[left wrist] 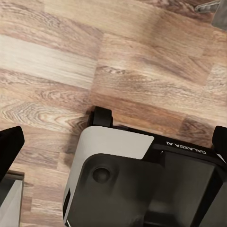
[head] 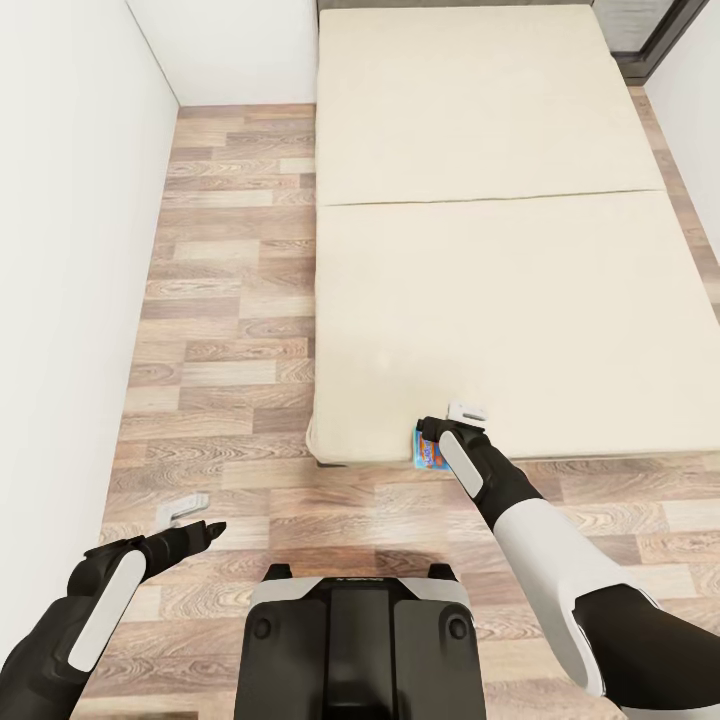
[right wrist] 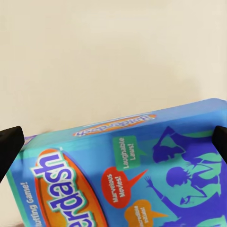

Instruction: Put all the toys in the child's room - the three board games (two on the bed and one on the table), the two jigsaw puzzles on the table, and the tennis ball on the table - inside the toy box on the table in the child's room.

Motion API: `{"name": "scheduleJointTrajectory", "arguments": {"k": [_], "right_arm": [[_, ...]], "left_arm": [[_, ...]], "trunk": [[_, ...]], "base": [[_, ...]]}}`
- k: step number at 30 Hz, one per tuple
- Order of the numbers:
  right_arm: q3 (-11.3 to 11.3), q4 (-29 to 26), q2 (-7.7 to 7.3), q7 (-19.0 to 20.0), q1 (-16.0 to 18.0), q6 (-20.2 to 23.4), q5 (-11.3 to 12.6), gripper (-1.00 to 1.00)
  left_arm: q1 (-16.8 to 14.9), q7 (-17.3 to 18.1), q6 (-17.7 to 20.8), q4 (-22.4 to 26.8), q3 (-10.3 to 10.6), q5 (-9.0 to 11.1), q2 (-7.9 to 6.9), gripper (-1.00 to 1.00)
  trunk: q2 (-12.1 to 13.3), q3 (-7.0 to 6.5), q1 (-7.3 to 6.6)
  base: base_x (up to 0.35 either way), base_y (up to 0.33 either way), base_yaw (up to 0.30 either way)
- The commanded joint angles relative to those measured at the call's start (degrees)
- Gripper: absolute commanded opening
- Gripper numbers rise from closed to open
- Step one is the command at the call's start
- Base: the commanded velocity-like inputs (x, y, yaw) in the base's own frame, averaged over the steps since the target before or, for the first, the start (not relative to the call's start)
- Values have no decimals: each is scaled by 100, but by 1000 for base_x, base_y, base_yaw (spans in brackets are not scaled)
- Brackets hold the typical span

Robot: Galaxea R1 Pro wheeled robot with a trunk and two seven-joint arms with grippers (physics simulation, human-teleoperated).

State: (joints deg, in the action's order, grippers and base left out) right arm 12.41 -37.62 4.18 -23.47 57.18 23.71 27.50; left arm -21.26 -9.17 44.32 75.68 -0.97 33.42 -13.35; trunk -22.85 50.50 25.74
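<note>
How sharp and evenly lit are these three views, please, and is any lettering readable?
Head view: even, soft light, bed nearly featureless. Right wrist view: blue board game close, lettering slightly soft but partly readable. Left wrist view: floor grain crisp, logo on robot base legible.

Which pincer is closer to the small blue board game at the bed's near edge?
Right. The right pincer is at the blue board game, fingers on either side of it. The left pincer hangs over the floor, well off to the side.

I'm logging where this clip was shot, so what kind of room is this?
Probably a bedroom: a wide bed with a plain beige mattress, wood-plank floor, white walls, and a small blue board game at the bed's edge.
</note>
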Motion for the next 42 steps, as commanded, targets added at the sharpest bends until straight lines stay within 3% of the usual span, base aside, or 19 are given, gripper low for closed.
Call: {"name": "scheduleJointTrajectory", "arguments": {"k": [1, 42], "right_arm": [[24, 413, -5, -53, 1, 11, 106, 100], [-22, 306, -13, -67, 43, -154, 103, 100]], "left_arm": [[-1, -50, 24, 8, 0, 61, -1, 100], [-1, -50, 24, 8, 0, 68, 6, 100]], "trunk": [[-7, 7, 4], [-7, 7, 4]], "base": [[-43, 0, 0], [-2, 0, 0]]}}
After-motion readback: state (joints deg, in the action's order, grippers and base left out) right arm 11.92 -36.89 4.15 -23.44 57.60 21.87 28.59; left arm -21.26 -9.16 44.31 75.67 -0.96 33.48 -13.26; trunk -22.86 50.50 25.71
